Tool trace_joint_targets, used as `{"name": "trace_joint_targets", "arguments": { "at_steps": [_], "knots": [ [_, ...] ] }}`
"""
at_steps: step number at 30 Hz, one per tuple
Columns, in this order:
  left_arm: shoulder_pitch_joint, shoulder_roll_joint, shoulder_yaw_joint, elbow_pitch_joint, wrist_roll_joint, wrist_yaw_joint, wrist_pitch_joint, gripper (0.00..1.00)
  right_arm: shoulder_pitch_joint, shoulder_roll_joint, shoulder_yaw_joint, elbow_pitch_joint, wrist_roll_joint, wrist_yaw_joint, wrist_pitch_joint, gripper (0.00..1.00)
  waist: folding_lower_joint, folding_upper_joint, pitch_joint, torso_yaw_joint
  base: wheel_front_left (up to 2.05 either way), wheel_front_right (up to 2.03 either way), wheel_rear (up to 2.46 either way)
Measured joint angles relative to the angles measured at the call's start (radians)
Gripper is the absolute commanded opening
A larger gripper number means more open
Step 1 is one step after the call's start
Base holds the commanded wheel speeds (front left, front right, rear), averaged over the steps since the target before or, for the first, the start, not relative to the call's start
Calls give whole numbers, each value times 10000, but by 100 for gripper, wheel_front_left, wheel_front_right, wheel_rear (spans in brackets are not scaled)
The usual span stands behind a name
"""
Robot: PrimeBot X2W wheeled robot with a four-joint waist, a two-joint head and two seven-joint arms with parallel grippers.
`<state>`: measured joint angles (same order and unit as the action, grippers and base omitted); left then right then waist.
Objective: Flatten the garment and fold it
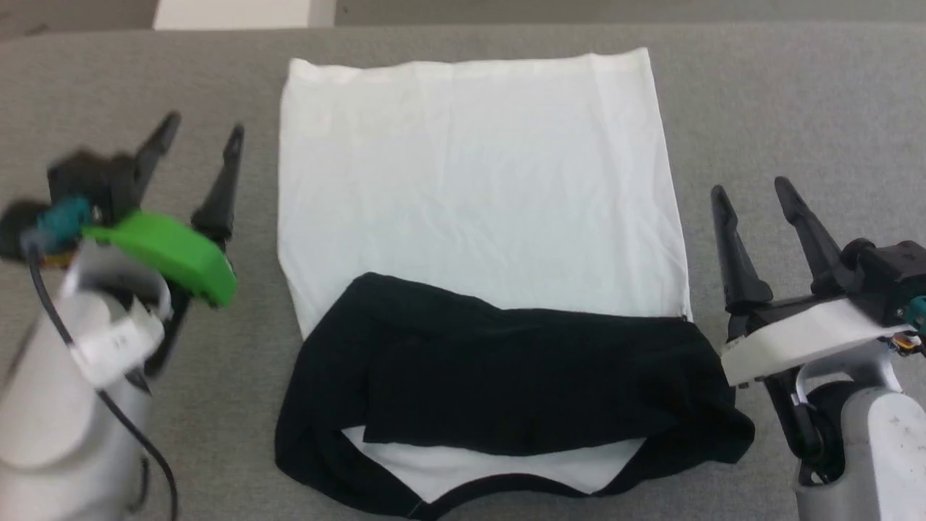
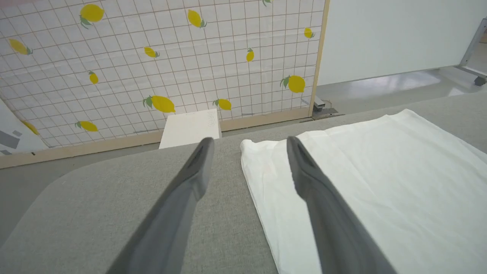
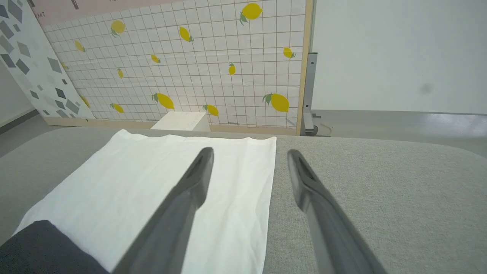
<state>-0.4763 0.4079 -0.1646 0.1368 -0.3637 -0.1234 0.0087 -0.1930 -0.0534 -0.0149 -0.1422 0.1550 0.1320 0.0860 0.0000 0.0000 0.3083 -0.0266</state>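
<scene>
White cotton: locate garment (image 1: 477,181) flat at desk (image 1: 796,94) centre, black sleeves (image 1: 506,376) folded inward across near end, presumably to square the outline. Note left end effector (image 1: 205,124) and right end effector (image 1: 749,186) flanking it, open, empty, clear of cloth.

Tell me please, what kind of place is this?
Probably a robotics lab or staged test area, not a home: a lemon-print backdrop panel stands on the bare grey floor beside a plain white partition, and the T-shirt lies on a grey fabric-covered table.
</scene>
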Motion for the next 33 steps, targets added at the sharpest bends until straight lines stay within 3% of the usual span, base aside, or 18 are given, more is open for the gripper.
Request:
{"name": "trace_joint_targets", "arguments": {
  "at_steps": [9, 16, 24, 33],
  "knots": [
    [-3128, 1760, -1193, 1218, -1814, -2, 2575, 100, -800, 10, 144, 234, 267, 0, -610, 100, 1, 0, 1456, -631, 0, 0, 0],
    [-4562, 2420, -1014, 1764, -2800, 52, 4646, 100, -954, 17, 366, 320, 506, 0, -926, 100, 2, 0, 2451, -1220, 0, 0, 0],
    [-5241, 2418, -541, 1925, -3404, 1283, 6155, 100, -1043, 15, 552, 263, 673, 0, -1129, 100, 2, 1, 3314, -1899, 0, 0, 0],
    [-5313, 2631, -642, 1891, -2878, 2658, 7043, 100, -1126, 15, 786, 176, 763, 0, -1204, 100, 1, 1, 3798, -2362, 0, 0, 0]
  ]
}}
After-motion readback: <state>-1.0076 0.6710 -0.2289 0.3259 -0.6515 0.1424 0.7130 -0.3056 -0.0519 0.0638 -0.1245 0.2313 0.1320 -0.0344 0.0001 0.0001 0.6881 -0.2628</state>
